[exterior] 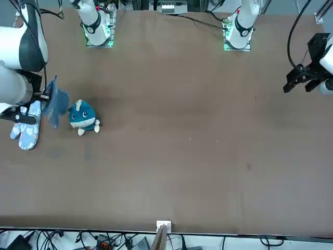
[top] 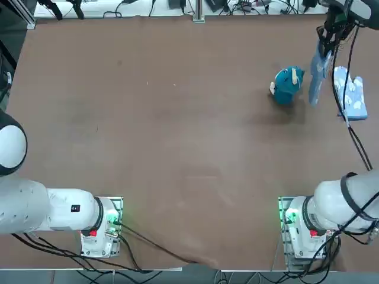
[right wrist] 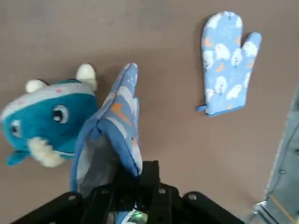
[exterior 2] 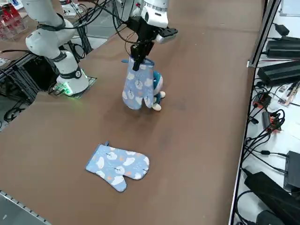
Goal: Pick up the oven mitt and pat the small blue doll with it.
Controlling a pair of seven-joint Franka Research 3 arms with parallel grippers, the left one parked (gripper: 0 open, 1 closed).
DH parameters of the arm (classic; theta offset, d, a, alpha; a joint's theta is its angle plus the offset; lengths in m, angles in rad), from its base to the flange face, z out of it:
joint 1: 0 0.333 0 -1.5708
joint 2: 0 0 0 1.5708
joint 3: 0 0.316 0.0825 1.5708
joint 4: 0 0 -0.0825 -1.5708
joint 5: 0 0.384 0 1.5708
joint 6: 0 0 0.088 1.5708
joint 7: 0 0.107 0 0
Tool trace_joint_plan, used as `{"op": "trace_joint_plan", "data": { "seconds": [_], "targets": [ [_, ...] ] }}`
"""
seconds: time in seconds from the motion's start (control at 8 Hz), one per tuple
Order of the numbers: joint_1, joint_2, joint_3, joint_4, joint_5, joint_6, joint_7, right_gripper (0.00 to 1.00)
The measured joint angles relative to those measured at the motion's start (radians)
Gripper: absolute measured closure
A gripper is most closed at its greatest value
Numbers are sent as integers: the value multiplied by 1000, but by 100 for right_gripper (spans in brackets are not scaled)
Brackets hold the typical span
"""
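My right gripper (exterior 2: 139, 58) is shut on the cuff of a blue patterned oven mitt (exterior 2: 138, 87), which hangs off the table, fingers down. The small blue doll (top: 288, 84) stands on the brown table right beside the hanging mitt (top: 317, 74), on the side toward the table's middle. In the wrist view the mitt (right wrist: 117, 121) dangles close to the doll (right wrist: 44, 121); I cannot tell whether they touch. The doll (exterior: 82, 117) is teal with cream feet and faces the front camera.
A second oven mitt (top: 350, 93) of the same pattern lies flat near the table's right edge, also seen in the side view (exterior 2: 118, 165). Cables and black boxes (exterior 2: 281, 51) sit past the table's far edge.
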Motion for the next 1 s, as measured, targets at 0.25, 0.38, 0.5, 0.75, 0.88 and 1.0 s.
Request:
{"op": "trace_joint_plan", "data": {
  "seconds": [0.25,0.38,0.5,0.75,0.88,1.0],
  "targets": [
    [1,34,0,56,66,3,45,97],
    [2,57,0,90,88,7,67,97],
    [1,81,-1,132,101,11,77,97],
    [-2,112,-10,206,104,14,79,97],
    [-4,115,-19,227,90,12,77,97],
    [-4,115,-25,240,46,2,61,97]
  ]
}}
